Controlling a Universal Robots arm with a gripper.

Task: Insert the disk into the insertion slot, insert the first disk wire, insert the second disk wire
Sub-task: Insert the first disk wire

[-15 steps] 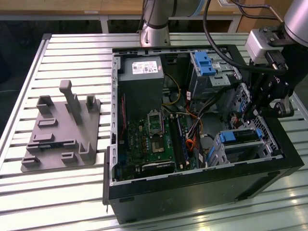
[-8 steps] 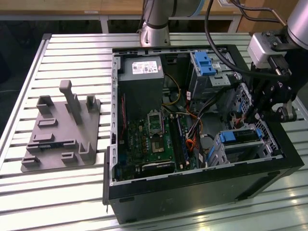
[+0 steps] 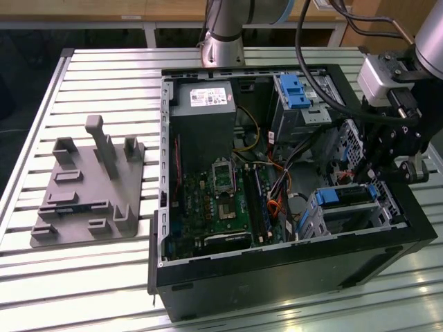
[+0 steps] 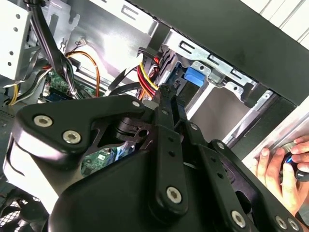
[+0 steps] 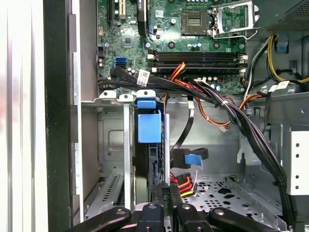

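exterior overhead, wrist views close inside case (image 3: 277, 277)

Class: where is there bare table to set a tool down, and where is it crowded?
Bare table lies around the grey fixture plate, to the exterior view's left of the computer case. Crowded: inside the case, where the gripper hangs among wires by the drive cage.

Table (image 3: 104, 76): pale metal slats, with everything resting on it.
Computer box (image 3: 277, 277): big and black, lying on the table, open on top.
Green board (image 3: 214, 207): flat inside the computer box, dotted with small chips.
Power box (image 3: 204, 121): grey, with a white sticker, just beside the green board.
Grey bay (image 3: 315, 114): metal, with a blue latch (image 3: 296, 91), near the power box.
Wires (image 5: 181, 72): red, yellow and orange, next to a thick black bunch (image 5: 256, 135).
Grey stand (image 3: 76, 200): flat plate with upright posts, at the exterior view's left, apart from the computer box.
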